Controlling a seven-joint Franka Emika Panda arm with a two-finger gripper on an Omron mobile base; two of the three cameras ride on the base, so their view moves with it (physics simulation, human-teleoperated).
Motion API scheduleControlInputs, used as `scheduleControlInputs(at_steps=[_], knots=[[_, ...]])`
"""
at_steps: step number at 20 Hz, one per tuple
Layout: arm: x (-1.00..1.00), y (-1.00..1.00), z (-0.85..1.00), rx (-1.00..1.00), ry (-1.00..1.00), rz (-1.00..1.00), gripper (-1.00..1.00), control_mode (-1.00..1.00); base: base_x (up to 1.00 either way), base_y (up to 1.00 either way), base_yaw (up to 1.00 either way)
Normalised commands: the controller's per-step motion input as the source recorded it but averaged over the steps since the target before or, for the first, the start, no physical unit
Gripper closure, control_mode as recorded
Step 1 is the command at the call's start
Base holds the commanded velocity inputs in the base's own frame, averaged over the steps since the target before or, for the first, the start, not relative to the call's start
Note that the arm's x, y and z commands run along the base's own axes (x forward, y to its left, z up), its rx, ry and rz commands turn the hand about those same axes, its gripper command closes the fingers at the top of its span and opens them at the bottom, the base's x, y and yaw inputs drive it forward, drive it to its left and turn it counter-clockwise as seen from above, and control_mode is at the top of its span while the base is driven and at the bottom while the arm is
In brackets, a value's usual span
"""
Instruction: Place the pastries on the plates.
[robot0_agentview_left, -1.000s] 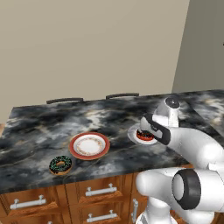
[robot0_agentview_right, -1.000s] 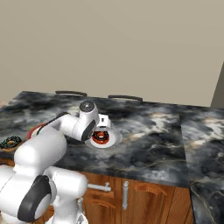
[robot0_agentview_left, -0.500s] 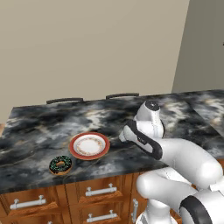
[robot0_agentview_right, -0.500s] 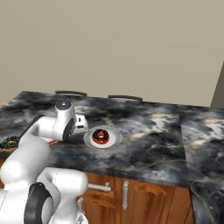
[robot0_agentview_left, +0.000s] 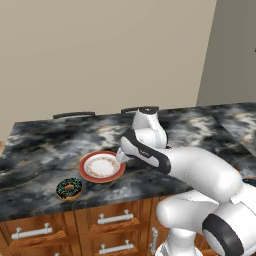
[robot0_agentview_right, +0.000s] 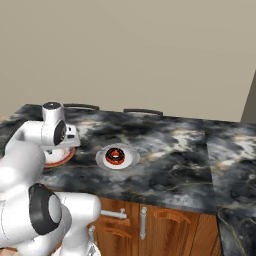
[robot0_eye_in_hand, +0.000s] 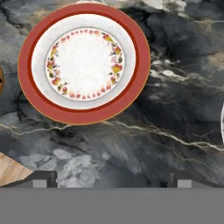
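Note:
The red-sprinkled pastry lies on the small white-grey plate in the right base view. The green-sprinkled pastry lies on the counter near its front edge, left of the red-rimmed plate. My gripper hovers at that plate's right edge, open and holding nothing. In the hand view the red-rimmed plate is empty, and it lies above the two fingertips. In the right base view, my arm hides most of the red-rimmed plate.
The dark marbled counter runs wide to left and right, with wooden drawers below its front edge. Two dark handles stand along the back at the beige wall. A sliver of the small plate shows at the hand view's right edge.
My arm has swung left, away from the small plate with the red-sprinkled pastry, to the red-rimmed plate. The pastry stayed on the small plate. The gripper stayed open.

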Motion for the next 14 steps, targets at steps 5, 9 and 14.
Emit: scheduleControlInputs(at_steps=[5, 9, 14], knots=[[0.01, 0.35, 0.0, 0.0, 0.02, 0.04, -1.0, -1.0, 0.0, 0.0, 0.0], [0.0, 0.74, -0.07, 0.0, 0.0, 0.08, -1.0, -1.0, 0.0, 0.0, 0.0], [-0.07, 0.92, -0.07, 0.0, 0.0, 0.09, -1.0, -1.0, 0.0, 0.0, 0.0]])
